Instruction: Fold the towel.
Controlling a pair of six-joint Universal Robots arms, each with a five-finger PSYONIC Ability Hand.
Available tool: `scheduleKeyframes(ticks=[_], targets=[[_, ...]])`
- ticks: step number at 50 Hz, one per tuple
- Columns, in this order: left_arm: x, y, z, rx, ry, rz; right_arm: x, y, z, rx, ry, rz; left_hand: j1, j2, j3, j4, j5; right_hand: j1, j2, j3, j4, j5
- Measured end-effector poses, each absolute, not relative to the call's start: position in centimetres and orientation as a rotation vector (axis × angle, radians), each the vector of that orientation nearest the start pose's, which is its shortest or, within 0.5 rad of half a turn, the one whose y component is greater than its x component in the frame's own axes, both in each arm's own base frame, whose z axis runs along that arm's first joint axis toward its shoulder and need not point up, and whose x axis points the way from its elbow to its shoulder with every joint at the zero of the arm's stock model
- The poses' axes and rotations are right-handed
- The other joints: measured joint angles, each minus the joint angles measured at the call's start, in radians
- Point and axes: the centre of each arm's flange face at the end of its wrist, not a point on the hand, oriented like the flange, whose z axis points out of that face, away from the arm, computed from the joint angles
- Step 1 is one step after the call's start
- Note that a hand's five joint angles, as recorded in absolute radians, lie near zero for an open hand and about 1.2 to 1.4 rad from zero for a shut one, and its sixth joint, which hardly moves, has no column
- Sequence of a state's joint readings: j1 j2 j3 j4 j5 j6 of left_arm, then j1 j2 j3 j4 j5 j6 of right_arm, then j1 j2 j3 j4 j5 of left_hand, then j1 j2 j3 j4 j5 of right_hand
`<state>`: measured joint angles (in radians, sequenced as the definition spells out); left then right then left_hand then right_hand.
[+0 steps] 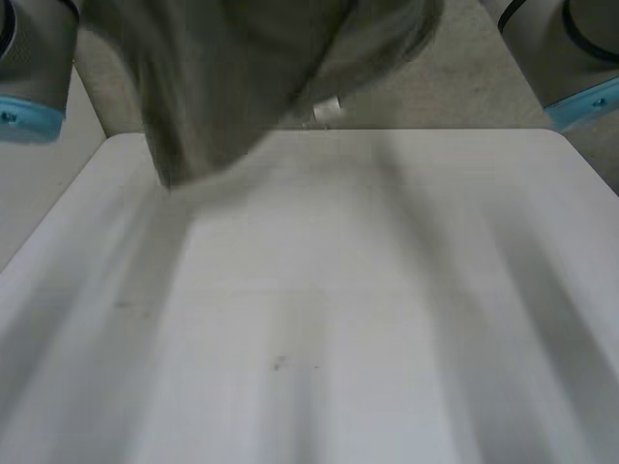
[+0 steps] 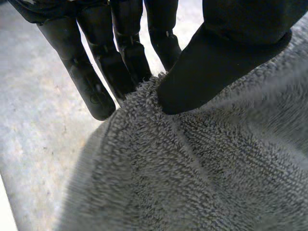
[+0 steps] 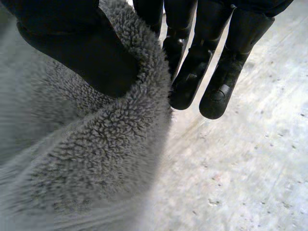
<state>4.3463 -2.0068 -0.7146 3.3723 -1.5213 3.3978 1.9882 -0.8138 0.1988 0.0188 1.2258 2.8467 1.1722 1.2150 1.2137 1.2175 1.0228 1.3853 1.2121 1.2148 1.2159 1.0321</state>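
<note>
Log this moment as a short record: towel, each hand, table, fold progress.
towel: grey terry, held up, hanging by the far edge of the table
left hand: pinches a towel edge between thumb and fingers
right hand: pinches a towel edge, thumb in front, fingers behind
table: white, with a few small marks
fold progress: cannot tell, the cloth is blurred in the head view
</note>
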Motion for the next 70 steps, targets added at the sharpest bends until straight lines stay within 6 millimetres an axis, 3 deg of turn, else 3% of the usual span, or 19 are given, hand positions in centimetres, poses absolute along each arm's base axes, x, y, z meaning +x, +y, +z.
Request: scheduleKeyframes(ticks=[2,6,12,14,16,19,23,27,29,33,35,38,43,56,60,70], targets=[[-27.9,-34.6,44.3,0.5,1.401,-2.947,33.8,-35.3,42.2,-0.923,1.133,-2.463,0.0,0.0,0.0,0.0,0.001,0.001,0.0,0.0,0.0,0.0],[-28.0,-35.1,41.3,0.519,1.564,-2.891,34.2,-35.0,39.5,-1.04,1.238,-2.364,0.0,0.0,0.0,0.0,0.001,0.001,0.0,0.0,0.0,0.0],[-27.0,-35.6,32.5,0.583,1.929,-2.618,34.6,-34.3,31.6,-1.321,1.505,-2.095,0.0,0.0,0.0,0.0,0.001,0.001,0.0,0.0,0.0,0.0],[-26.0,-35.3,28.3,0.607,2.082,-2.461,34.4,-33.7,27.6,-1.423,1.619,-1.95,0.0,0.0,0.0,0.0,0.001,0.001,0.0,0.0,0.0,0.0],[-25.3,-34.8,25.8,0.623,2.17,-2.359,34.2,-33.3,24.9,-1.475,1.689,-1.851,0.0,0.0,0.0,0.0,0.001,0.001,0.0,0.0,0.0,0.001],[-24.3,-33.6,22.2,0.658,2.285,-2.203,33.7,-32.4,20.4,-1.526,1.802,-1.675,0.0,0.0,0.0,0.0,0.001,0.001,0.0,0.0,0.0,0.001],[-23.8,-32.2,20.0,0.701,2.348,-2.094,33.1,-31.7,17.5,-1.511,1.884,-1.55,0.0,0.001,0.001,0.0,0.001,0.001,0.0,0.0,0.0,0.001],[-23.8,-31.3,19.9,0.727,2.348,-2.079,32.7,-31.5,16.4,-1.413,1.942,-1.489,0.0,0.001,0.002,0.0,0.001,0.0,0.0,0.0,-0.002,0.0],[-24.0,-30.7,20.6,0.74,2.33,-2.099,32.3,-31.6,16.6,-1.314,1.971,-1.477,0.0,0.001,0.002,0.0,0.001,-0.105,-0.078,-0.08,-0.082,-0.067],[-24.3,-29.6,22.5,0.754,2.279,-2.167,31.2,-32.4,17.7,-1.09,2.006,-1.485,0.0,0.001,0.002,0.0,0.001,-0.637,-0.568,-0.548,-0.549,-0.529],[-24.4,-29.2,23.1,0.757,2.263,-2.188,30.8,-32.6,18.0,-1.023,2.013,-1.489,0.0,0.001,0.002,0.0,0.001,-0.766,-0.665,-0.667,-0.667,-0.657],[-24.4,-28.5,24.4,0.755,2.223,-2.237,29.7,-33.4,18.6,-0.886,2.024,-1.498,0.0,0.001,0.002,0.0,0.001,-0.902,-0.779,-0.783,-0.784,-0.775],[-24.3,-27.8,25.6,0.75,2.185,-2.278,28.6,-34.4,19.1,-0.801,2.036,-1.509,0.0,0.001,0.002,0.0,0.001,-0.978,-0.846,-0.851,-0.854,-0.845],[-23.9,-26.8,25.1,0.757,2.205,-2.253,27.7,-37.5,20.3,-0.873,2.115,-1.48,0.0,0.001,0.002,0.0,0.001,-0.976,-0.846,-0.854,-0.857,-0.848],[-23.8,-26.7,24.5,0.762,2.225,-2.23,28.0,-38.3,19.5,-1.011,2.152,-1.435,0.0,0.001,0.002,0.0,0.001,-0.938,-0.827,-0.829,-0.827,-0.819],[-23.8,-26.5,24.0,0.765,2.242,-2.212,28.7,-38.7,17.4,-1.11,2.179,-1.36,0.0,0.001,0.002,0.0,0.001,-0.902,-0.794,-0.795,-0.796,-0.789]])
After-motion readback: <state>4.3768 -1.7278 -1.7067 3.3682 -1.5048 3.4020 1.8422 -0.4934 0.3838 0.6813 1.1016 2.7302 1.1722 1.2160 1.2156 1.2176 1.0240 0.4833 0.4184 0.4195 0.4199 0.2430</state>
